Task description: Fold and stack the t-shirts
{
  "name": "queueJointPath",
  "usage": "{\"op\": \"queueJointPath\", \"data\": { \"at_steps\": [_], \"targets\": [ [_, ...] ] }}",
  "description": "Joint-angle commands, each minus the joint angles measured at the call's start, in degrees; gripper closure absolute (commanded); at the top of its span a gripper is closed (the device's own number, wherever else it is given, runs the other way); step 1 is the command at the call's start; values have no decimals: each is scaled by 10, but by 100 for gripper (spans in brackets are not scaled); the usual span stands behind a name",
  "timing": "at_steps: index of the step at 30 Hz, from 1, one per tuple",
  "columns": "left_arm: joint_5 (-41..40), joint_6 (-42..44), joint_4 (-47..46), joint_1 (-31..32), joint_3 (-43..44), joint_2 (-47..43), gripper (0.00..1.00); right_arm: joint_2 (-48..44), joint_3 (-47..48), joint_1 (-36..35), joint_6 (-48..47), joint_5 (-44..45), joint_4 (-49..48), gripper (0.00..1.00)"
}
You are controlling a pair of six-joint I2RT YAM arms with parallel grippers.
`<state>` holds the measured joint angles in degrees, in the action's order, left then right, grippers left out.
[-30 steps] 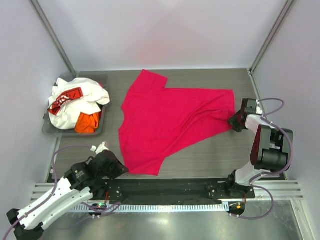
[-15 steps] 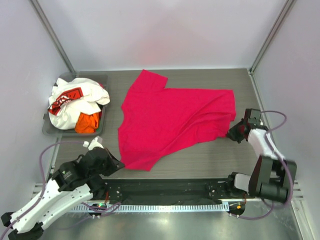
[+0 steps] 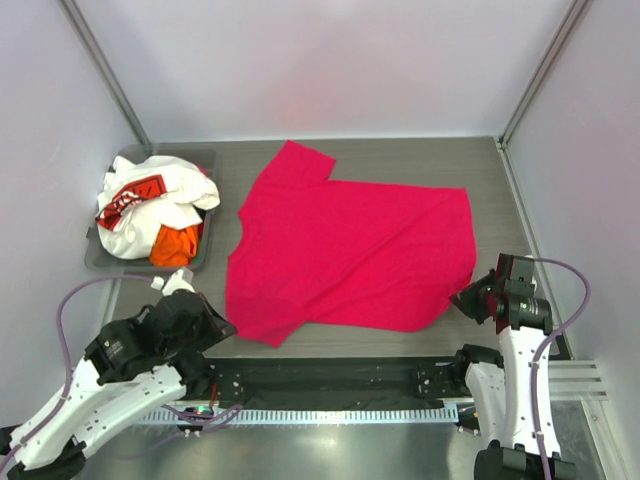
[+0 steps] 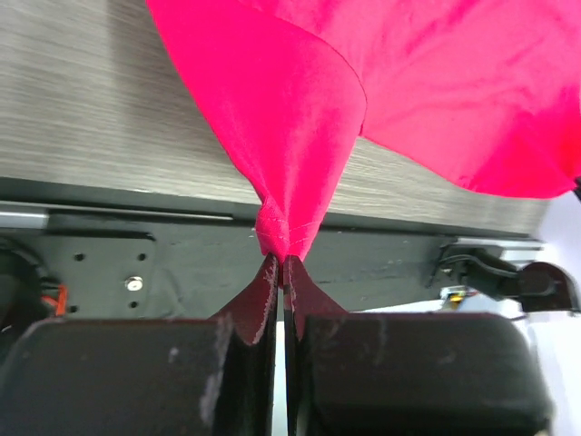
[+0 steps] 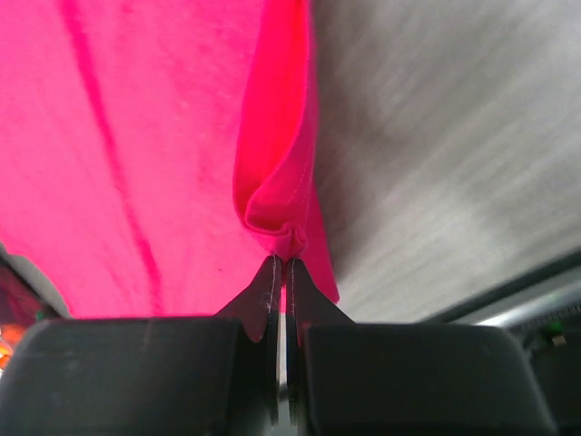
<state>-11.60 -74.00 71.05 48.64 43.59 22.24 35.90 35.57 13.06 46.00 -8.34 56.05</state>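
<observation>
Orange t-shirt (image 3: 177,246) mostly hidden under white t-shirt (image 3: 150,205); magenta t-shirt (image 3: 350,255) spread open

Both arms crouch low along the table's near edge. The left gripper (image 3: 226,326), toward the near-left corner, has its jaws pinched tight on the magenta t-shirt (image 3: 350,250). The right gripper (image 3: 462,300) (close to the near-right corner) is clamped likewise.

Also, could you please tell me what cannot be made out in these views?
Orange t-shirt: top view, mostly buried under the white printed t-shirt in the grey bin.
The white printed t-shirt's print: top view, crumpled and too small to read.
Magenta t-shirt: both wrist views, cut off by the frame edges.
Table: right wrist view, blurred.
</observation>
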Motion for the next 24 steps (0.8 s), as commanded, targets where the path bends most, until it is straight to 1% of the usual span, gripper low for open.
{"op": "queueJointPath", "data": {
  "at_steps": [1,3,6,7,9,10,12,13,15,17,18,19,20,22,24],
  "targets": [
    [-28,39,14,1,46,35,99,-14,21,-3,16,4,46,99],
    [-25,92,-5,2,59,72,96,-16,59,-3,20,58,69,99],
    [-22,167,-40,2,77,123,97,-2,103,-3,8,139,83,99],
    [-26,182,-53,2,83,159,97,1,110,-3,3,146,83,99],
    [-40,221,-66,1,105,199,99,12,122,-3,2,152,81,99],
    [-43,234,-83,1,115,239,99,15,123,-3,5,147,77,99],
    [-55,273,-97,-5,147,276,100,27,122,-3,8,137,57,99],
    [-57,287,-106,-15,173,314,100,34,121,-3,8,131,42,99],
    [-62,325,-109,-29,204,350,100,50,123,-3,1,133,28,99],
    [-62,350,-119,-55,243,392,100,79,132,-3,-6,142,18,99],
    [-53,378,-129,-65,257,404,100,89,135,-2,-13,143,14,99],
    [-45,390,-132,-91,269,417,100,107,137,-3,-13,143,5,99],
    [-37,404,-135,-105,293,445,100,114,142,-3,-13,143,0,99],
    [-24,435,-136,-139,334,474,100,129,145,-3,-15,144,-16,99],
    [-18,450,-139,-159,358,515,100,152,151,-2,-16,148,-27,99]
  ]
}}
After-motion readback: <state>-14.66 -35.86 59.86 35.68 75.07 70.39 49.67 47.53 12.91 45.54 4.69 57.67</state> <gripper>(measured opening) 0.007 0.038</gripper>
